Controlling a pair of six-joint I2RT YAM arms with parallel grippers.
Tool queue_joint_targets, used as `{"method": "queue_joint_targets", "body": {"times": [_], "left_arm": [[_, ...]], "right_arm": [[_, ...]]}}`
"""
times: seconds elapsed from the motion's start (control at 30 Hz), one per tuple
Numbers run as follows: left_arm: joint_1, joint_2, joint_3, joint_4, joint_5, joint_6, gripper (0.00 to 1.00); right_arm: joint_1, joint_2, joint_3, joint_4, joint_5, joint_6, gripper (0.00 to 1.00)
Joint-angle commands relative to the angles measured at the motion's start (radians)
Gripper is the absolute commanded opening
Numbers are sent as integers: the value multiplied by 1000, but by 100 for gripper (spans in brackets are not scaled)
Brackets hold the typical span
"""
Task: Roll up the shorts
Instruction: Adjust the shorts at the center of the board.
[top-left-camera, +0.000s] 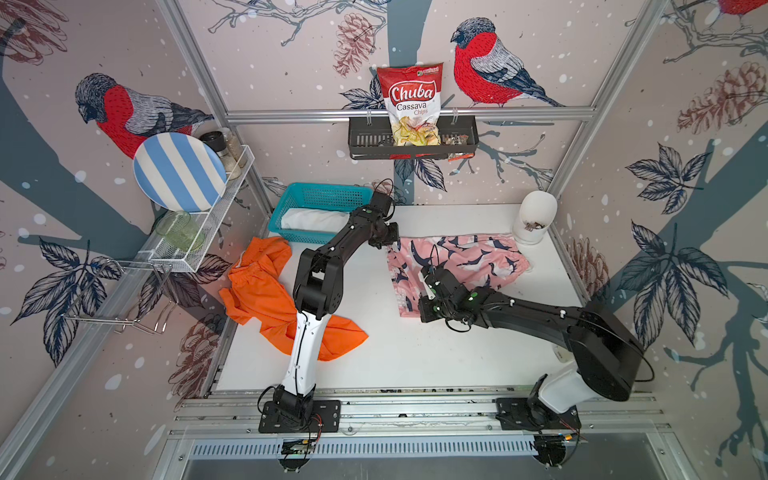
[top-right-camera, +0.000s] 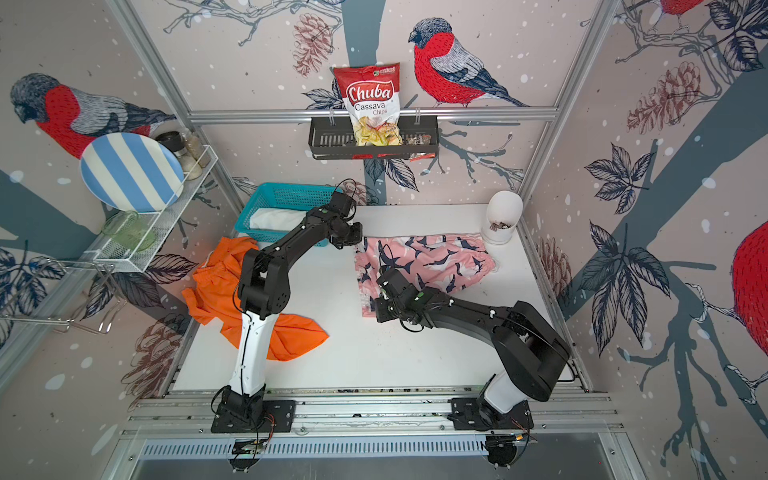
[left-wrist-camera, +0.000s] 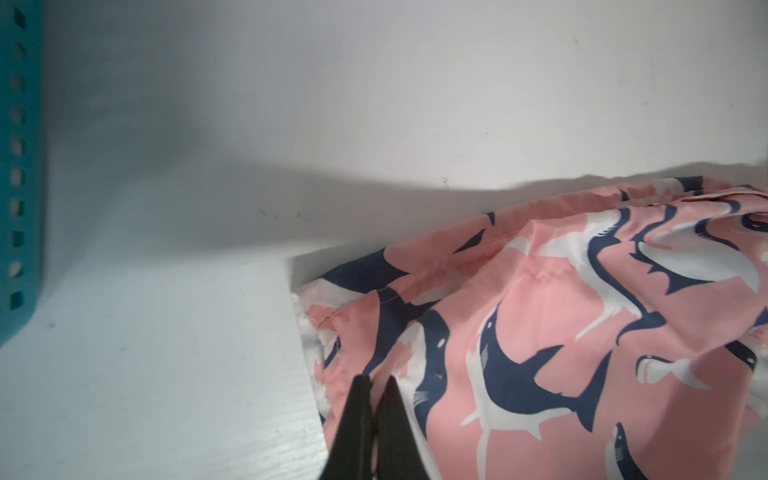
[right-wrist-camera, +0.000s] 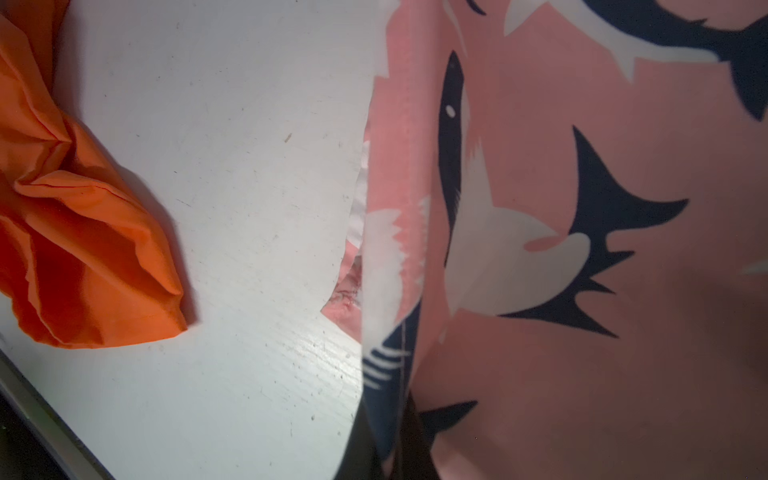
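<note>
Two grippers sit at left edge of pink shorts (top-left-camera: 457, 257), spread on table (top-left-camera: 415, 353) back right, long way running left to right. Right gripper (right-wrist-camera: 390, 453) pinched tight on nearer part of edge, cloth pulled up and hiding its tips. Left gripper (left-wrist-camera: 374, 399) closed at far corner; we can't tell if cloth is caught

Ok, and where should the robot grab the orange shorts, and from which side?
Probably the gathered waistband of the orange shorts, pinched from straight above. That puckered band bunches up thicker than the flat legs, and it lies at the heap's left side, clear of the left arm crossing the legs. The left gripper and right gripper are both shut on the pink shorts.
</note>
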Motion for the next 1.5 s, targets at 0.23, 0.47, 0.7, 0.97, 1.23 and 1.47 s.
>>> {"method": "queue_joint_targets", "body": {"times": [0.23,0.47,0.7,0.97,1.23,1.47], "left_arm": [[7,55,116,-6,-182,20,0],[-13,-104,-8,123,-292,1,0],[-4,-7,41,182,-365,32,0],[2,68,49,197,-447,57,0],[3,-6,80,139,-474,53,49],[-85,-225,-72,104,-405,30,55]], "right_arm": [[-6,50,-34,154,-146,71,0],[-15,-80,-54,195,-84,132,0],[-2,193,-176,860,-132,246,3],[-5,225,-210,1072,-392,270,65],[-88,-105,-205,658,-346,115,75],[-353,-81,-30,197,-177,-41,74]]}}
